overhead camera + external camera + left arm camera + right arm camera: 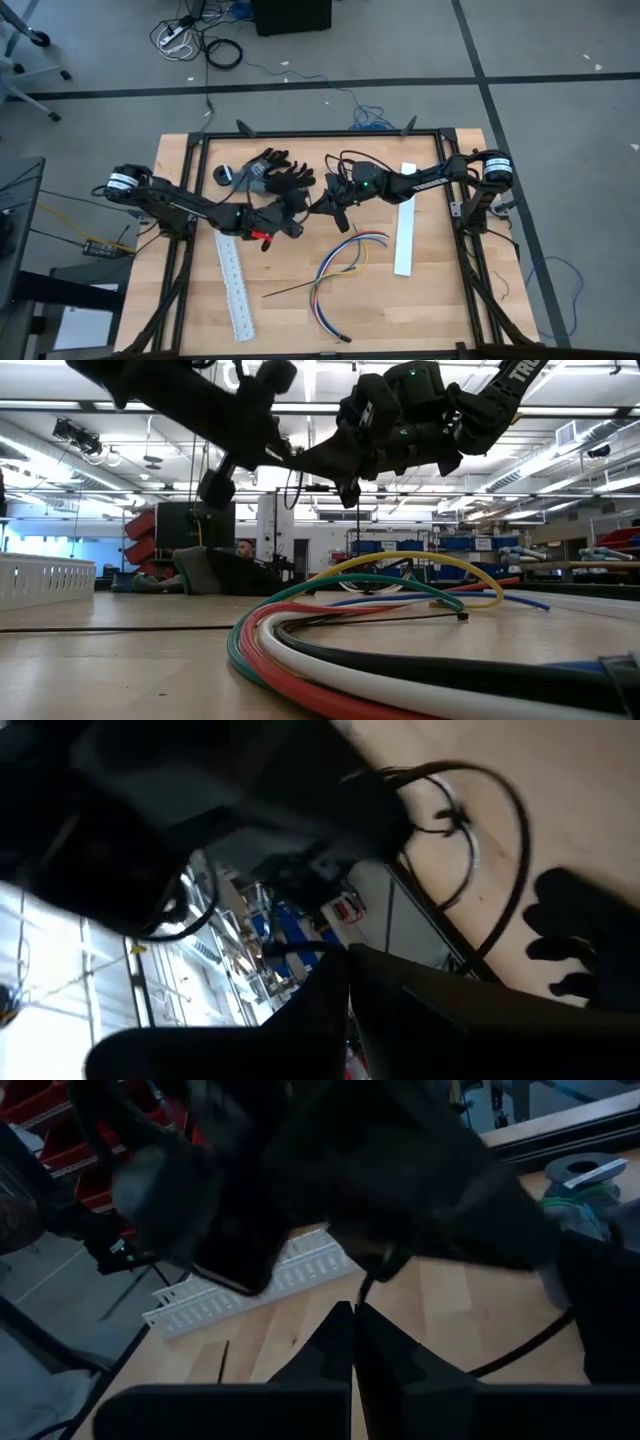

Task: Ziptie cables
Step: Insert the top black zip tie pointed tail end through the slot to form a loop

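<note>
The cables [345, 262] lie loose in a curved bundle on the wooden table, right of centre; in the low view they arch up [400, 582]. Both grippers hang above the table, on the far side of the bundle, tip to tip. My left gripper [301, 206] comes from the left and is shut. My right gripper [323, 207] comes from the right and is shut. A thin black strip [300, 950], which looks like a zip tie, runs between them. Neither gripper touches the cables. My left gripper is shut with the thin black strip [322, 951] sticking out from between its fingertips; which part of the strip it has does not show. The strip is clear of the table. My right gripper is shut with a thin dark end [362, 1286] curving out from its fingertips. Its fingers lie about level, coming from the table's right. The left gripper's body hides the rest of the strip.
Two long white strips lie flat, a slotted one at the near left [234, 285] and a plain one at the right [405, 230]. Black gloves [275, 172] and a small black roll [228, 177] sit at the far side. A thin dark wire [300, 288] lies near the bundle.
</note>
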